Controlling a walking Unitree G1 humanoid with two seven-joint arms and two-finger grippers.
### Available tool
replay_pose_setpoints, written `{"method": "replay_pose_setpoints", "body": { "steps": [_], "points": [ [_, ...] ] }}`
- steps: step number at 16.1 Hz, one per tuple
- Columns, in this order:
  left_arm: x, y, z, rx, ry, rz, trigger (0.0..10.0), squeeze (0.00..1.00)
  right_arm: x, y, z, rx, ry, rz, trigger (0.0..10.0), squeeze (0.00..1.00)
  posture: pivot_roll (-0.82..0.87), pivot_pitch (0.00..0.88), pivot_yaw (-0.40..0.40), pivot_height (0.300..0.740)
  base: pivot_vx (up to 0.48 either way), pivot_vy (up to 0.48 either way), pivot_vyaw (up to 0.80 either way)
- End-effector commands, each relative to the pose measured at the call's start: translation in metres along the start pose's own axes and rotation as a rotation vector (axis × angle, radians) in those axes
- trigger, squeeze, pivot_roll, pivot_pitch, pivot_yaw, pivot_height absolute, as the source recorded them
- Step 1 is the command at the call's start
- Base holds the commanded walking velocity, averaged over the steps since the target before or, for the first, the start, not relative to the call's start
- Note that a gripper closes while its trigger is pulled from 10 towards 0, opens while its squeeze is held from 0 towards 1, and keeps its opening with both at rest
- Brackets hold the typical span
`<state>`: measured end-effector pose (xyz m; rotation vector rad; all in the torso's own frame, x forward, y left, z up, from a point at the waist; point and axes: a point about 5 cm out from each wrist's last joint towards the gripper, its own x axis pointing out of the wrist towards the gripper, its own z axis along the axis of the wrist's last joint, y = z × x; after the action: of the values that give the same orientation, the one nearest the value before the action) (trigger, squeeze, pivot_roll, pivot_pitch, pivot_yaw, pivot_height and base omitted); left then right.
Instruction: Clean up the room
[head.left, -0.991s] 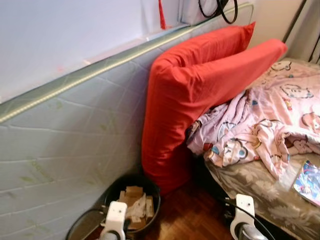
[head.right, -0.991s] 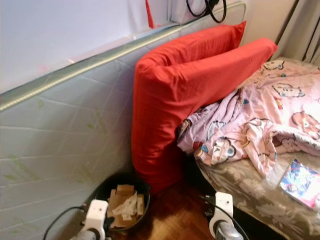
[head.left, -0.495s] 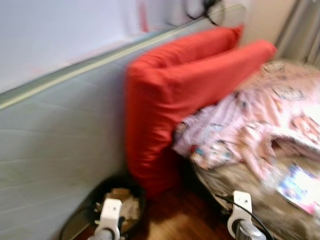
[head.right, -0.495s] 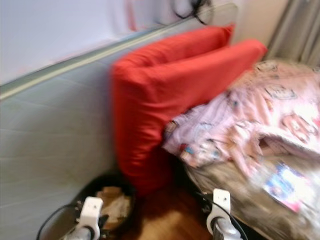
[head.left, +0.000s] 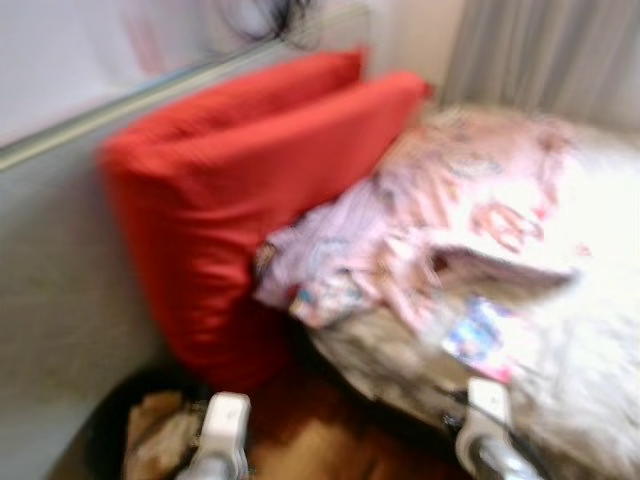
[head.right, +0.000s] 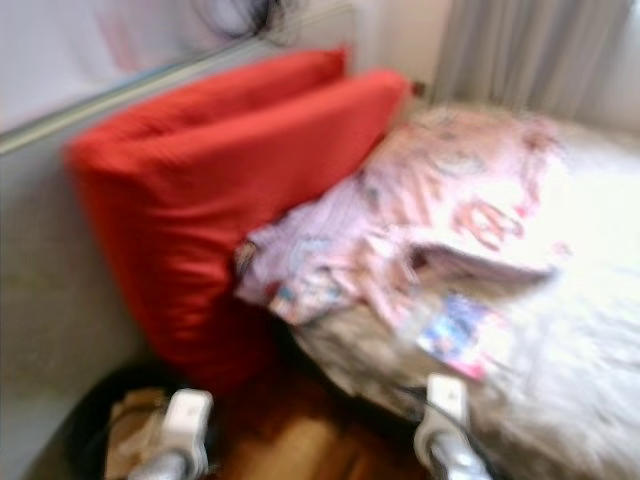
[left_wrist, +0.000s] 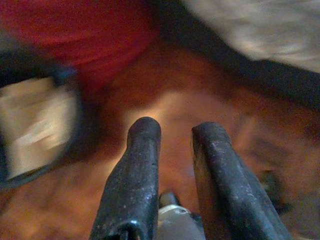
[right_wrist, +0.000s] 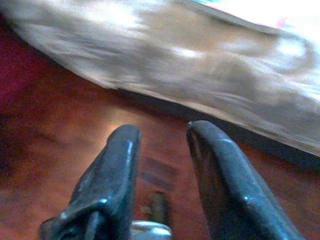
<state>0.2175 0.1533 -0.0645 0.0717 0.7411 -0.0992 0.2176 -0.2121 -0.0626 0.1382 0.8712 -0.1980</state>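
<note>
Everything ahead of me is smeared with blur, so I can read no brand, label or writing anywhere.

The bed (head.left: 590, 330) is the largest thing, ahead of my right end effector (right_wrist: 162, 137) and spreading off to its right; its grey-brown patterned side (right_wrist: 200, 85) hangs just above and beyond that end effector's fingertips. Over the bed lies a crumpled pink printed blanket (head.left: 450, 190), with a small colourful packet or booklet (head.left: 478, 338) lying flat near the bed's near edge, just beyond my right arm. Its print is too blurred to make out.

One folded red cushion leans between the bed and the pale padded panel (head.left: 50, 280) along the wall, ahead of my left end effector (left_wrist: 175, 131).

A dark round bin (head.left: 105, 440) stands on the wooden floor (left_wrist: 190, 100) just to the left of my left end effector, at the foot of the red cushion. It holds pale brown and white scraps that look like torn card or paper (left_wrist: 35, 125).

My left end effector hangs low over the floor, its two black fingers (left_wrist: 137, 170) slightly parted and empty. My right end effector hangs likewise over the floor beside the bed, fingers (right_wrist: 120, 170) parted a little, holding nothing.
</note>
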Motion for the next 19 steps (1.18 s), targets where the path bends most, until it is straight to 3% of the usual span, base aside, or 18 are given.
{"method": "replay_pose_setpoints", "body": {
  "steps": [1, 5, 14, 19],
  "points": [
    [-0.0008, 0.007, -0.0016, 0.014, 0.01, 0.01, 10.0, 0.0, 0.0005, 0.0058, -0.0005, 0.013, 0.003, 0.011, 10.0, 0.0, -0.06, 0.0, 0.033, 0.74, 0.0, -0.435, -0.78],
    [-0.0007, 0.0075, -0.0011, 0.013, 0.009, 0.01, 10.0, 0.0, 0.0005, 0.0056, -0.0002, 0.011, 0.002, 0.009, 10.0, 0.0, -0.06, 0.0, 0.035, 0.74, 0.0, -0.434, -0.78],
    [-0.0005, 0.0089, -0.0004, 0.014, 0.01, 0.013, 10.0, 0.0, 0.0004, 0.0056, 0.0011, 0.037, -0.021, -0.004, 10.0, 0.0, -0.06, 0.0, 0.036, 0.74, 0.0, -0.406, 0.0],
    [-0.0006, 0.0094, -0.0004, 0.017, 0.011, 0.011, 10.0, 0.0, 0.0004, 0.006, 0.0004, 0.037, -0.017, -0.003, 10.0, 0.0, -0.07, 0.0, 0.038, 0.74, 0.0, -0.406, -0.79]
  ]
}}
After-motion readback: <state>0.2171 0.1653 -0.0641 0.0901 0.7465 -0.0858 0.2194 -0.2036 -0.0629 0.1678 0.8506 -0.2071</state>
